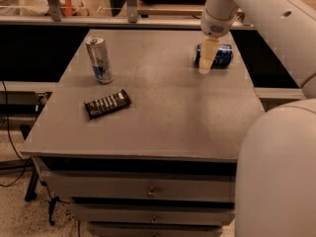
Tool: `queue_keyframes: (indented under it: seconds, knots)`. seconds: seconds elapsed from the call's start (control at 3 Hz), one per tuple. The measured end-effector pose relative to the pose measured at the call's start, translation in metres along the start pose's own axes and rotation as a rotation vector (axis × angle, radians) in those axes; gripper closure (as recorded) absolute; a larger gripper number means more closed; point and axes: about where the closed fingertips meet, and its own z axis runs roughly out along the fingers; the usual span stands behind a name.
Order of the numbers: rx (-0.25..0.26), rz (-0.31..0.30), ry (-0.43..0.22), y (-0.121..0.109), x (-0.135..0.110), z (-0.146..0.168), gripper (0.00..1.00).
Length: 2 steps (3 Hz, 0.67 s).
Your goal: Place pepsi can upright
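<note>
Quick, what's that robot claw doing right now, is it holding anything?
Gripper: at the pepsi can, which lies on its side at the table's far right; it is open and empty.

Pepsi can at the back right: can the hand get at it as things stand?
Probably yes. The hand hangs right in front of the pepsi can, which lies on its side at the far right. Nothing stands between them; the tall can and snack bar sit far left.
</note>
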Motion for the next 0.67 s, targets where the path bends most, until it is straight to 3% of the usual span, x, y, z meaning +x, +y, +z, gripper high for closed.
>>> queue_keyframes:
  seconds: [0.67]
  knots:
    - [-0.044,0.034,0.007,-0.005,0.005,0.027,0.0]
